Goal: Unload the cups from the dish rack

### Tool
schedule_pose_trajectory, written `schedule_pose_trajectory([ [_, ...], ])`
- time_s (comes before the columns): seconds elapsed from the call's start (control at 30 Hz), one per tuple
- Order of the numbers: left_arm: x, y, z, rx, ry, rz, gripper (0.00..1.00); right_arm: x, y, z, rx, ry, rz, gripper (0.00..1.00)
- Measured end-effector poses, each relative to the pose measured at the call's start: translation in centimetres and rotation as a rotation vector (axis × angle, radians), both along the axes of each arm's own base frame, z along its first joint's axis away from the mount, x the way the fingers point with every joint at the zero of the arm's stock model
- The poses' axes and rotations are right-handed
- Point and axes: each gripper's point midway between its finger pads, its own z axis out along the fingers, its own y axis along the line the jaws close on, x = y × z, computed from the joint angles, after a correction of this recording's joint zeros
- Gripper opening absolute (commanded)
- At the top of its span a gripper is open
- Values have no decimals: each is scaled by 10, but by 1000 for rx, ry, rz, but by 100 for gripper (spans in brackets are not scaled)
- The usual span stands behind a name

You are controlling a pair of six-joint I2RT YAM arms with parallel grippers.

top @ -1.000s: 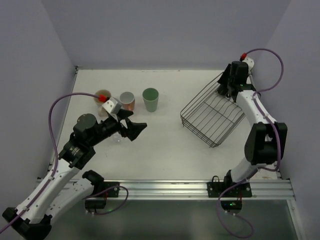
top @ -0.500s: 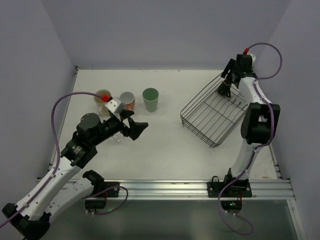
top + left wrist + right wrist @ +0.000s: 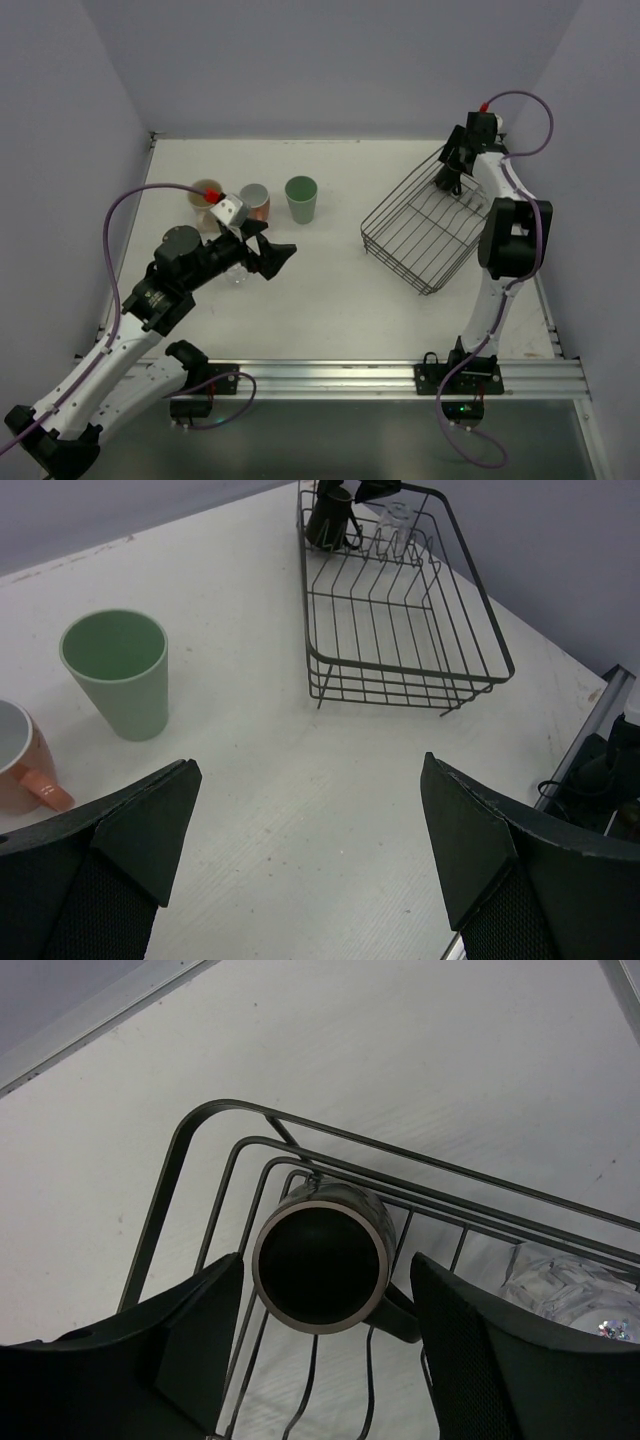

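Observation:
The black wire dish rack [image 3: 425, 228] stands at the right of the table and shows in the left wrist view [image 3: 400, 610]. A small dark brown mug [image 3: 322, 1255] stands upright in the rack's far corner, mouth toward the camera, with a clear glass [image 3: 570, 1285] beside it. My right gripper [image 3: 325, 1260] is open, with one finger on each side of the dark mug [image 3: 447, 180]. My left gripper [image 3: 307, 770] is open and empty above bare table [image 3: 268, 255]. The beige mug [image 3: 207, 190], the pinkish cup [image 3: 254, 200] and the mint green tumbler [image 3: 301, 198] stand on the table at the left.
The mint tumbler [image 3: 115, 670] and the pinkish cup [image 3: 20, 765] stand beyond my left gripper. Purple walls close the table on three sides. A metal rail [image 3: 380, 378] runs along the near edge.
The right wrist has shifted a little toward the rack's far corner and come down by the dark mug. The left arm has hardly moved.

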Motion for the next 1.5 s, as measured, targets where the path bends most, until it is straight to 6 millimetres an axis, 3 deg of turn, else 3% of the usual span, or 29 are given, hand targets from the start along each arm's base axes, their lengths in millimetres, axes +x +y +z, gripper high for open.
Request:
schedule_pose_trajectory([
  [0.07,0,0,0,0,0,0,100,1,0,-6,0,14,1,68],
  [0.17,1,0,-1,2,2,0,100,0,1,-15,2,33,9,57],
  [0.27,2,-1,-3,6,8,0,100,1,1,-15,0,31,17,38],
  [0.4,3,-2,-6,13,19,0,100,-1,3,-14,2,8,25,33],
  [0.53,5,-3,-10,20,29,0,100,-20,7,-3,8,-16,38,32],
  [0.7,11,-9,-19,32,58,-7,100,-37,12,52,14,-149,55,32],
  [0.83,13,-18,-27,27,108,-35,100,-60,29,124,65,-345,95,31],
  [0.9,13,-24,-25,-2,130,-52,100,-79,43,155,125,-453,127,30],
  [1.0,13,-37,-12,-92,150,-90,100,-115,76,176,267,-578,207,29],
  [1.1,14,-55,6,-206,170,-139,94,-151,122,170,439,-620,331,31],
  [1.17,14,-70,11,-260,195,-176,92,-177,160,155,557,-590,427,31],
  [1.3,3,-105,1,-298,282,-251,86,-236,225,130,775,-505,611,30],
  [1.4,-2,-122,-12,-305,355,-274,86,-268,240,134,888,-509,684,29],
  [1.5,0,-131,-22,-313,405,-256,86,-287,245,154,947,-566,739,30],
])
